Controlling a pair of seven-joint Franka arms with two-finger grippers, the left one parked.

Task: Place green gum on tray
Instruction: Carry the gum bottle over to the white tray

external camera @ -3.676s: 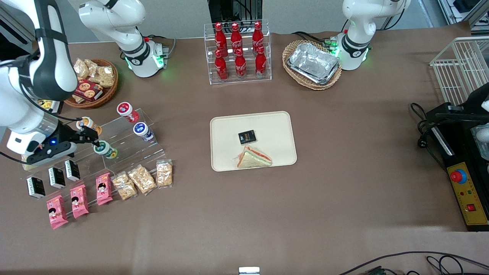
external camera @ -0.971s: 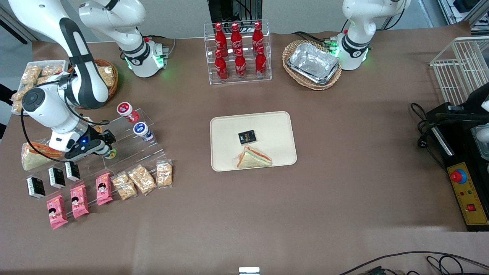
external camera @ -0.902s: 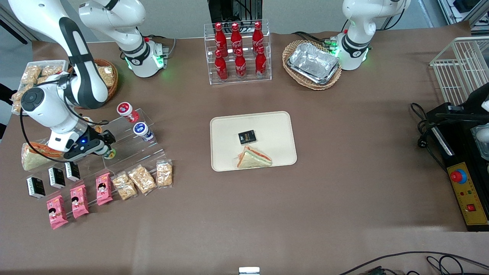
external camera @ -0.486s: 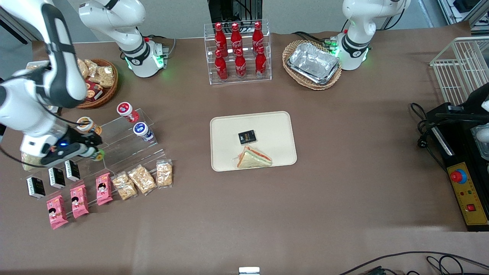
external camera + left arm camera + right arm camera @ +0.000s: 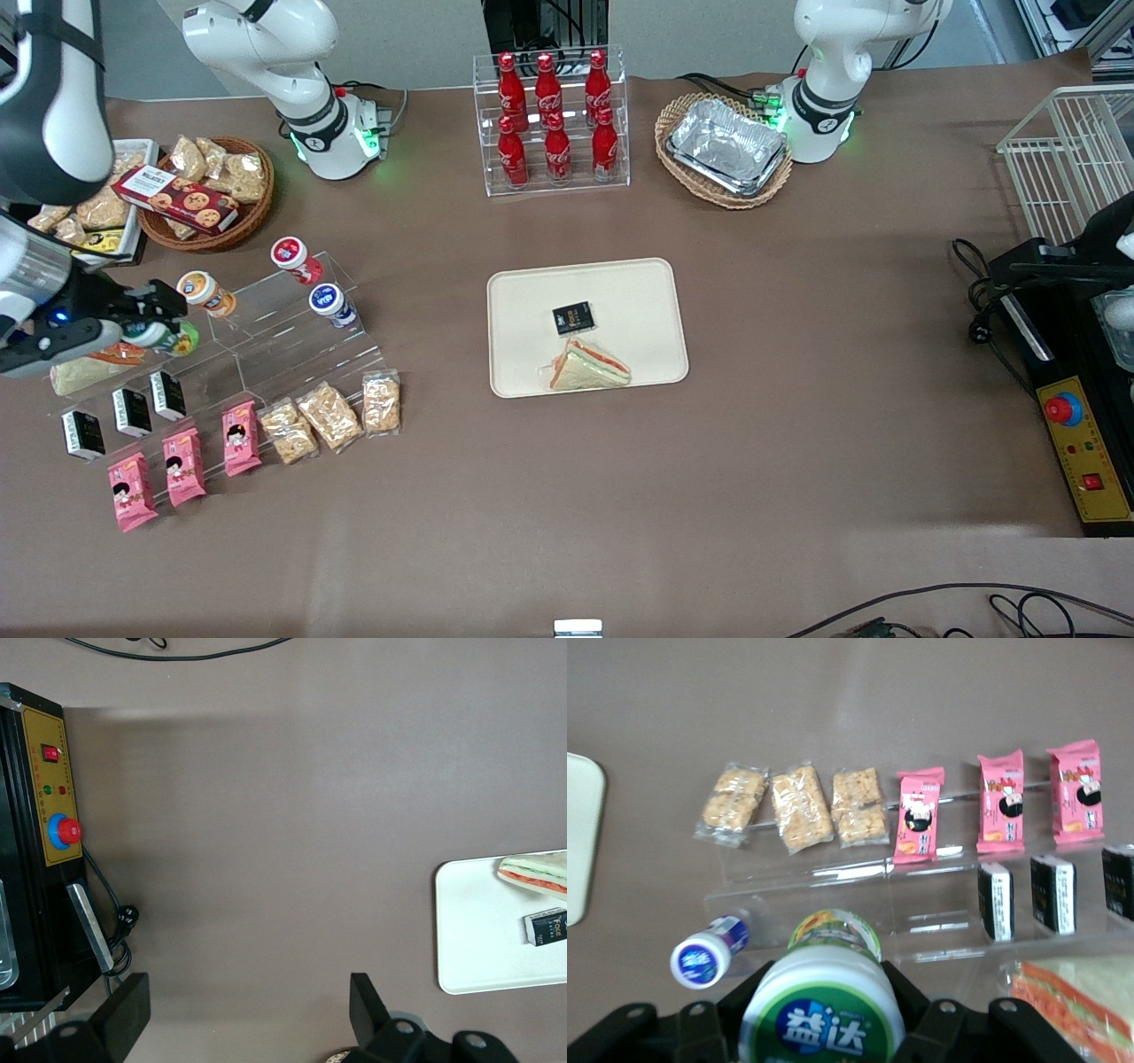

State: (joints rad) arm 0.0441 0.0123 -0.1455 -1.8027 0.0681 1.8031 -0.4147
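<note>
The green gum is a small jar with a white lid and green label, held in my right gripper above the clear stepped stand. In the right wrist view the jar fills the space between the black fingers, which press on both its sides. The cream-beige tray lies at the table's middle and holds a wrapped sandwich and a small black packet. The tray's edge shows in the right wrist view.
An orange-labelled jar, a red jar and a blue jar stand on the stepped stand. Snack packets, pink packets and black packets lie on its lower steps. A wicker snack basket and a cola rack stand farther back.
My gripper closed on the green gum on the stand, then lifted it off and raised it nearly straight up, still over the stand.
</note>
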